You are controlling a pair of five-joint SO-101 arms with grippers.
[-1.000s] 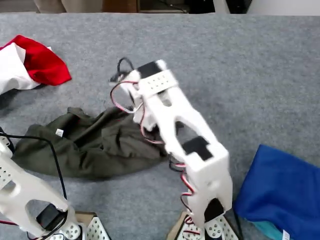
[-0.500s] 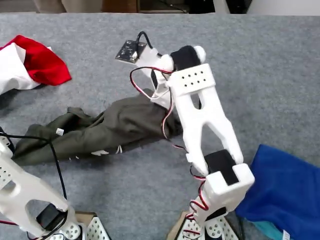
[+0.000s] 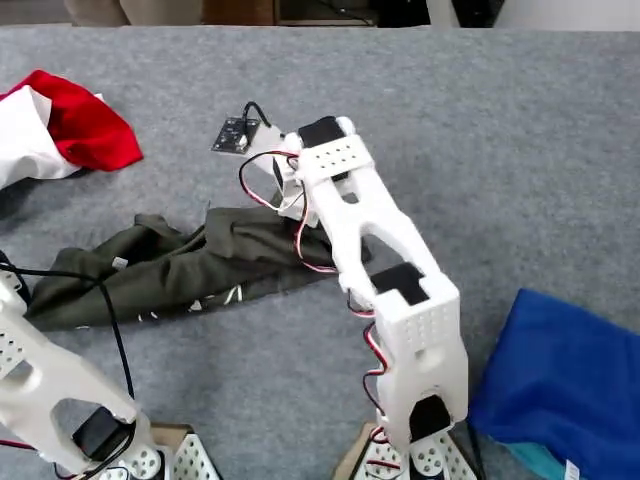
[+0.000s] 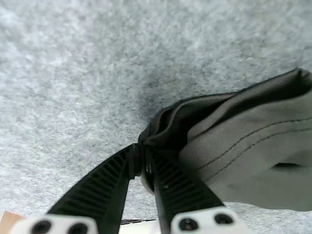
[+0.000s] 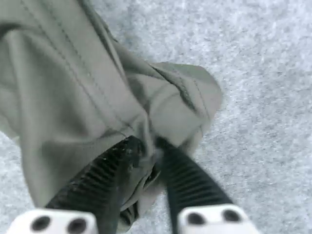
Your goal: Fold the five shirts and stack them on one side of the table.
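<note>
While the left tool (image 4: 142, 165) clamps one end of the crumpled olive-green cloth shirt (image 3: 190, 265) and the right tool opens to let go of the other, its long axis lies between them along the grey felt desk (image 3: 500, 150).

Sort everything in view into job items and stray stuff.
Job: olive shirt, held by left end effector and being let go by right end effector; blue shirt; red and white garments.
Stray: black cable; grey table covering.

Stretched-out olive shirt (image 3: 200, 265) — red shirt (image 3: 90, 130), blue shirt (image 3: 570, 390) lie well apart.
</note>
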